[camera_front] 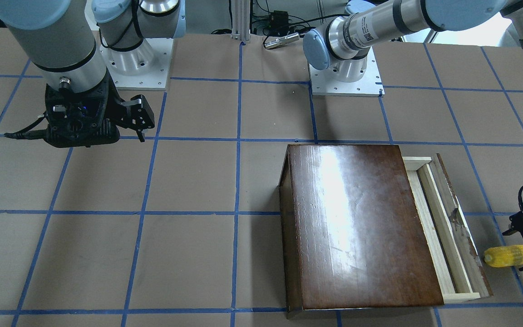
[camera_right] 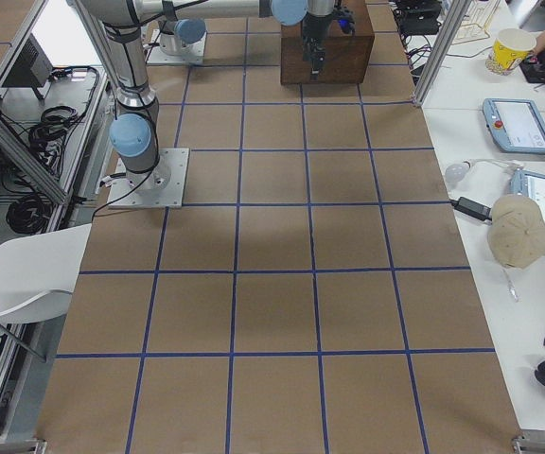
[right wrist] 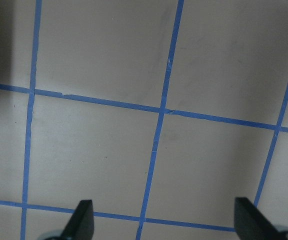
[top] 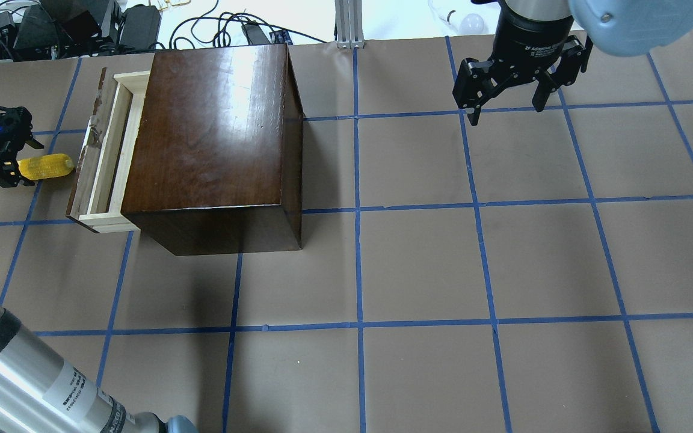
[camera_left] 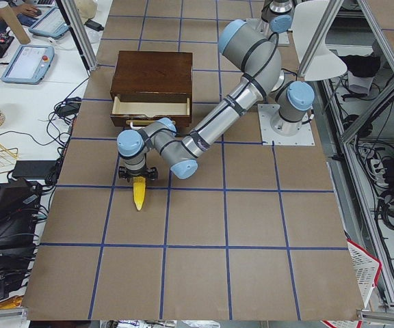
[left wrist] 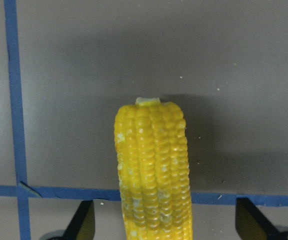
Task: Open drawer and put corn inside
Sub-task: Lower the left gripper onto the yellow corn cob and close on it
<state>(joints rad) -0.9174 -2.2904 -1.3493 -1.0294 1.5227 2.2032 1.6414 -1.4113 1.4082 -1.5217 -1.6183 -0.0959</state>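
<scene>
While beside the drawer (top: 101,162), corn (top: 46,166).

1. One box (top: 214,132), dark brown and glossy
2. One drawer (top: 101,162), standing partway out of the box's side
3. One corn (top: 49,166), just beside the box's drawer front
4. Two grippers: the left gripper (top: 17,160) near the box on its drawer side, the right gripper (top: 508,111) well apart from the box on the opposite side
</scene>
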